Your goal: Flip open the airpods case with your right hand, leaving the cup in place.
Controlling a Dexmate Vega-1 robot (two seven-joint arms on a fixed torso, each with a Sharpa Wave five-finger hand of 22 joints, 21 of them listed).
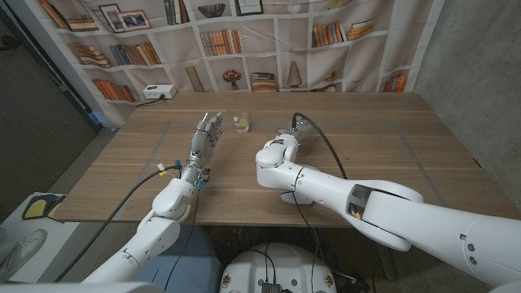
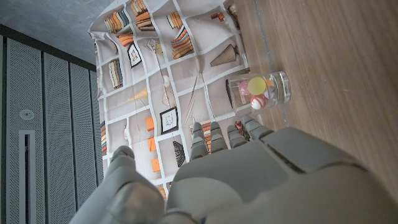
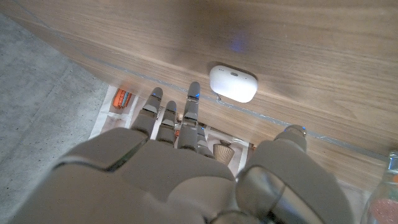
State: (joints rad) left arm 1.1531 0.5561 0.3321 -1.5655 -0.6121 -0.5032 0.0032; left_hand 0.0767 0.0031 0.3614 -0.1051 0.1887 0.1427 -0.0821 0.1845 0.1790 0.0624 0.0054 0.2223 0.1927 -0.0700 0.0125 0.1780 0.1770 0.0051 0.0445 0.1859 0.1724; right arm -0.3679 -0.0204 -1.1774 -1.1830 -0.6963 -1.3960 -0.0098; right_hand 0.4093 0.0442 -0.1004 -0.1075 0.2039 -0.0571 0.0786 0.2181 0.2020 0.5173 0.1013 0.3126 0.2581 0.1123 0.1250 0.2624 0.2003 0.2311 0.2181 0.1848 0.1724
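Right wrist view shows the white case (image 3: 233, 83) lying shut on the wooden table (image 3: 323, 50), just beside a faint line marked on the wood. The right hand (image 3: 186, 168) hovers near it with its fingers (image 3: 193, 102) stretched toward it and apart, the thumb set off to one side; it holds nothing, and the nearest fingertip is close to the case but not touching. In the head view the right hand (image 1: 295, 130) sits at mid-table, past the white elbow, and hides the case. The clear cup (image 1: 241, 122) stands upright just to its left, toward the far edge, with small coloured balls inside; the left wrist view shows a yellow and a red-and-white one in the cup (image 2: 264, 90). The left hand (image 1: 207, 135) is raised near the cup, fingers spread, gripping nothing.
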